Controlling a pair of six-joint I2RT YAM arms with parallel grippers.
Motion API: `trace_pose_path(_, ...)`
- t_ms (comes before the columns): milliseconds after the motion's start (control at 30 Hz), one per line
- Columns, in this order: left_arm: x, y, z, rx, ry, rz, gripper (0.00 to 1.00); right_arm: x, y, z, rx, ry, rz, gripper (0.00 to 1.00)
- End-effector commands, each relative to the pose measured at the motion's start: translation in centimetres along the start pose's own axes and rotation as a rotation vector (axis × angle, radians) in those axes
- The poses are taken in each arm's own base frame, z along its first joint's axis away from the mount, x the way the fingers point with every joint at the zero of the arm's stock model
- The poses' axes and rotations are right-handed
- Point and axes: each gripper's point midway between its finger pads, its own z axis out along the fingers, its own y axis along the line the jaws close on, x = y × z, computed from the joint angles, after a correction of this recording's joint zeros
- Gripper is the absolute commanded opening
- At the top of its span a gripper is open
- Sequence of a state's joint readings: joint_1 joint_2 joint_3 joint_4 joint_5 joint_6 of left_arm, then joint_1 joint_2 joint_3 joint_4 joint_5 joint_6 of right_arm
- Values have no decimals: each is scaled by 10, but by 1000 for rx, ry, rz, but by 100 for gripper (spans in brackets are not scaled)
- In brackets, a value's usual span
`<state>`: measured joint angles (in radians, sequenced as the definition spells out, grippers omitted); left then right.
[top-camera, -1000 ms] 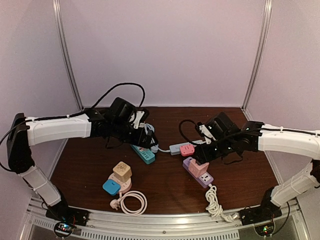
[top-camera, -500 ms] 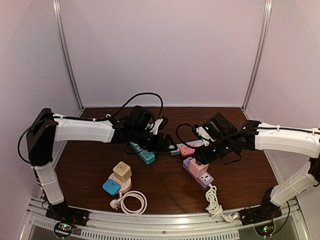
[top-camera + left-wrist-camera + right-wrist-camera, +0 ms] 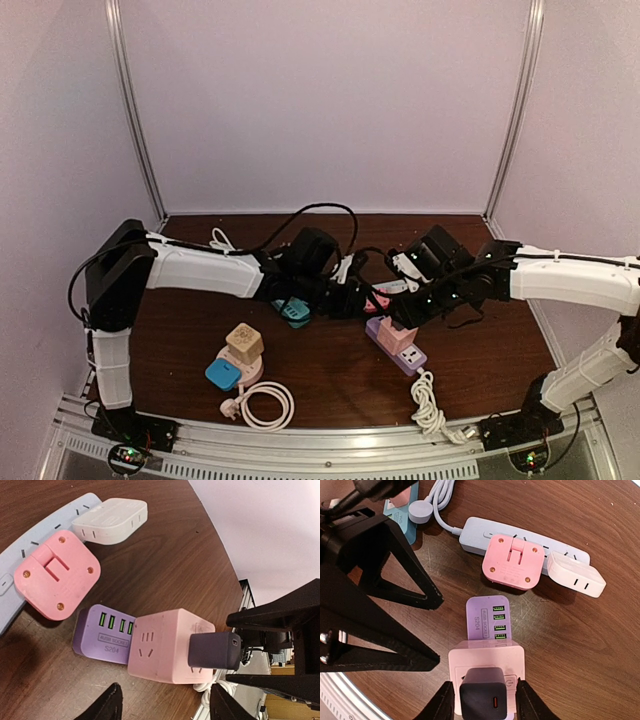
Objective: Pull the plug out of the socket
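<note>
At the frame's bottom, the dark plug [image 3: 482, 700] sits fully in the pink socket [image 3: 485, 657]. The right gripper [image 3: 485, 690] jaws stand open around it, and the left gripper [image 3: 167, 696] jaws hang open. The pull is not yet done.

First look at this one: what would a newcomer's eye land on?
At the middle of the table, the right pincer stands open around a dark charger plugged into a pink cube socket atop a purple power strip. The left pincer hangs open close by.
</note>
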<state>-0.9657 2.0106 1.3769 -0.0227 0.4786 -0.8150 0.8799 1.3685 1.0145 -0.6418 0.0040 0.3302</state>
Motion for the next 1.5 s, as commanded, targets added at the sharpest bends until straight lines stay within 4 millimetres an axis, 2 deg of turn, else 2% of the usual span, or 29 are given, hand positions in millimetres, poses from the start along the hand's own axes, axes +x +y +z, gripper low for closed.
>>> trace_pose_path(0,-9,-15,8,57,-14,14,60,-1,-2,-6,13,-14,-17,44)
trace_pose_path(333,-6,-13,27,55,14,11,57,8,-6,-5,32,24,-58,47)
trace_pose_path(533,-3,-8,36,26,38,-4,54,5,-8,-9,38,5,-65,47)
trace_pose_path(833,8,6,38,-17,70,-34,47,4,-1,-6,4,4,-78,37)
trace_pose_path(1267,25,22,41,-79,132,-69,39,3,2,-2,-2,17,-93,31)
trace_pose_path(1400,31,27,43,-94,156,-71,38,3,2,-4,-2,18,-94,31)
trace_pose_path(1467,35,28,44,-100,167,-74,38,4,2,-4,-1,20,-96,37)
